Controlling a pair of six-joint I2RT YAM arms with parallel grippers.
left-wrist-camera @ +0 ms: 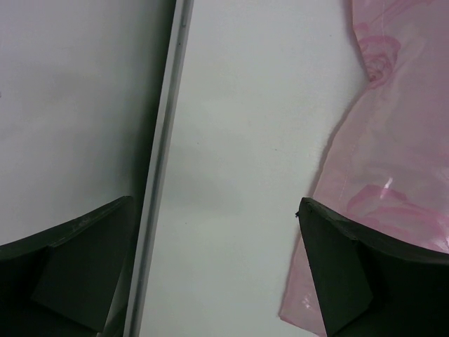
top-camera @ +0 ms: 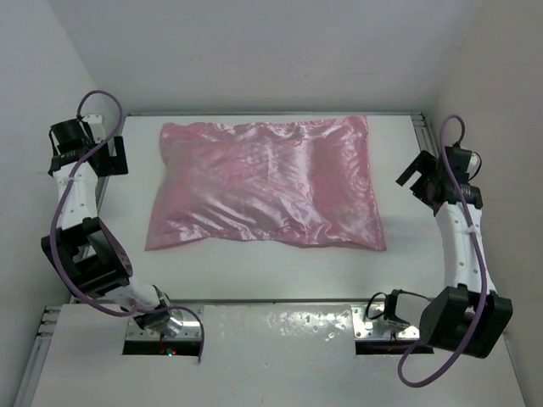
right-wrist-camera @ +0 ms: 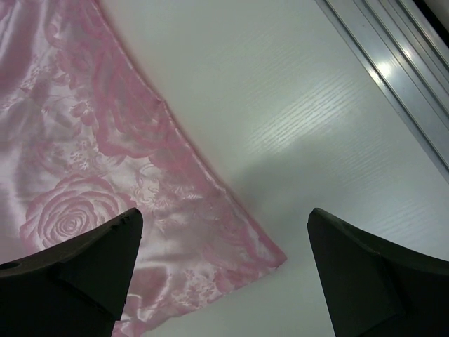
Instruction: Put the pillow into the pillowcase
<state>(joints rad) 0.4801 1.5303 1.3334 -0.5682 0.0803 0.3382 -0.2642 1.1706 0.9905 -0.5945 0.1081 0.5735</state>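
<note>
The pink satin pillowcase [top-camera: 265, 182], with a rose pattern, lies spread out and a little puffed in the middle of the white table. No cream pillow shows in any view. My left gripper [top-camera: 110, 157] hangs open and empty at the table's left edge, left of the pillowcase. In the left wrist view the gripper [left-wrist-camera: 216, 210] is over bare table, with the pillowcase's edge [left-wrist-camera: 393, 175] at the right. My right gripper [top-camera: 417, 180] is open and empty at the right. In the right wrist view the gripper [right-wrist-camera: 224, 217] is above a pillowcase corner [right-wrist-camera: 91, 175].
Aluminium rails run along the table's left edge [left-wrist-camera: 161, 175] and right edge [right-wrist-camera: 393, 70]. White walls close in the left, back and right sides. Bare white table [top-camera: 254, 275] lies between the pillowcase and the arm bases.
</note>
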